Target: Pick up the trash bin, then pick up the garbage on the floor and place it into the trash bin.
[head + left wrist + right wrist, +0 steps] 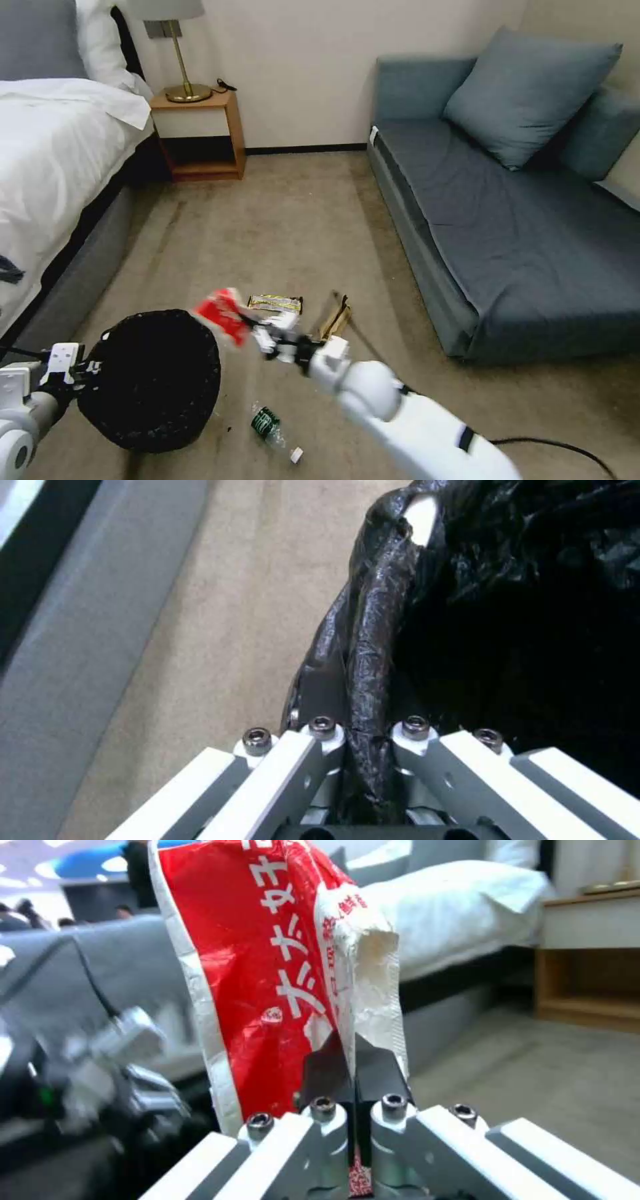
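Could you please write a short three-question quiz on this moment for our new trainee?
1. True or false: the right gripper is shut on the red-white wrapper.
2. What does the left gripper clamp? A) the bin's bag-lined rim B) the bottle C) the lamp
3. Which litter lies on the carpet nearest the trash bin?

Key
1. True: its fingers pinch the wrapper's lower end, beside the bin's mouth.
2. A: the glossy black bag runs between the closed fingers.
3. The clear bottle with the green label; the gold-black wrapper and tan pouch lie farther off.
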{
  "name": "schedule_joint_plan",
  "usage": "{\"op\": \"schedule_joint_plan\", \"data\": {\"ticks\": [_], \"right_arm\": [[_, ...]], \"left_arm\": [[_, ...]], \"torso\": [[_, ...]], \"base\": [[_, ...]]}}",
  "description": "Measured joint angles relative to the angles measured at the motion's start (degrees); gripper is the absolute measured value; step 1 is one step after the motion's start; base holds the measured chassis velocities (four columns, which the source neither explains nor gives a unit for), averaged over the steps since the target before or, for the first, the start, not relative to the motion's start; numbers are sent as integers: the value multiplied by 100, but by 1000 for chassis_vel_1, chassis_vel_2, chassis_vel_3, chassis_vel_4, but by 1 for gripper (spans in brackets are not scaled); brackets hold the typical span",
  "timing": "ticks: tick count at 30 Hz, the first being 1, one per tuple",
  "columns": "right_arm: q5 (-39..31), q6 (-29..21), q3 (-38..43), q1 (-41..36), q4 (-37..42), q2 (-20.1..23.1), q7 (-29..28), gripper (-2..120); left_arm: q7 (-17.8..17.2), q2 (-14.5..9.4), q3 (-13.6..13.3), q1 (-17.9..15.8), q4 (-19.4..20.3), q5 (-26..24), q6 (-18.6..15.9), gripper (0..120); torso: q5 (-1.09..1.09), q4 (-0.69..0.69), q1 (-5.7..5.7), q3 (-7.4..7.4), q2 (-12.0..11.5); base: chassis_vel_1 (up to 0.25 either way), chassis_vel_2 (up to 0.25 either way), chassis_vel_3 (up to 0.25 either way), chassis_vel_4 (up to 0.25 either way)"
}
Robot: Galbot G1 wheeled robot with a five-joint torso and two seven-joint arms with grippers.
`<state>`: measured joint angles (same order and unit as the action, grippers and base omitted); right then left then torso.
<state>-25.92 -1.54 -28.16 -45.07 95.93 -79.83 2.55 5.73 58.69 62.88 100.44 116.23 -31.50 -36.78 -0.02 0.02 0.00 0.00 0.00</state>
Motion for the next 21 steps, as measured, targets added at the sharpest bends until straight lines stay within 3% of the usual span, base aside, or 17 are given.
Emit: {"op": "schedule_joint_plan", "data": {"ticks": [9,16,19,21], "right_arm": [[-131,-273,-603,237,-446,-615,-349,0],[-16,-413,-611,89,-547,-695,-428,22],[26,-427,-574,5,-539,-650,-414,36],[32,-428,-568,-9,-535,-647,-411,38]], "left_arm": [[-11,103,121,100,179,-65,-22,3],[-11,104,77,58,185,-86,-34,3],[-11,101,54,37,185,-96,-41,3],[-11,101,52,34,185,-97,-43,3]], "torso": [[0,-1,0,0,0],[0,-2,0,0,0],[0,-2,0,0,0],[0,-2,0,0,0]], "base": [[0,0,0,0],[0,0,0,0],[0,0,0,0],[0,0,0,0]]}}
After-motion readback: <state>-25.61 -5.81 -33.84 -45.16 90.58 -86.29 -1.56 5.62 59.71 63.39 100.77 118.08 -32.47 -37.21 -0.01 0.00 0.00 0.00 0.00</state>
